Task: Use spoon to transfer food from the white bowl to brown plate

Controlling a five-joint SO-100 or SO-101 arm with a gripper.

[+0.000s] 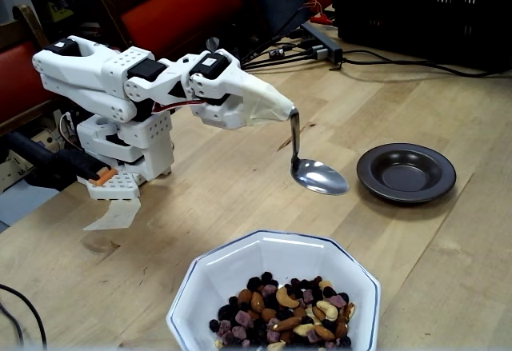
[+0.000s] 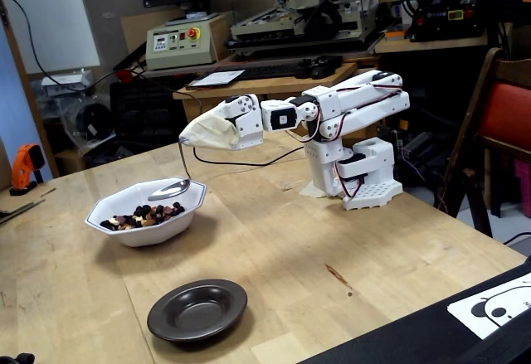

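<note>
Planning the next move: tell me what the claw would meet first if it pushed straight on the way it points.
Probably nothing solid. The claw, holding the spoon, points roughly level, above the white bowl and the table. Depth is unclear, but the way looks free as far as both fixed views show.

fingers (image 1: 282, 109) wrapped in tape, clamped spoon (image 1: 317, 174) handle, its empty bowl hung over counter (image 1: 448, 111) | white bowl (image 1: 240, 265) with food (image 1: 280, 311) at near edge | brown plate (image 1: 406, 172) empty, right of spoon
</note>
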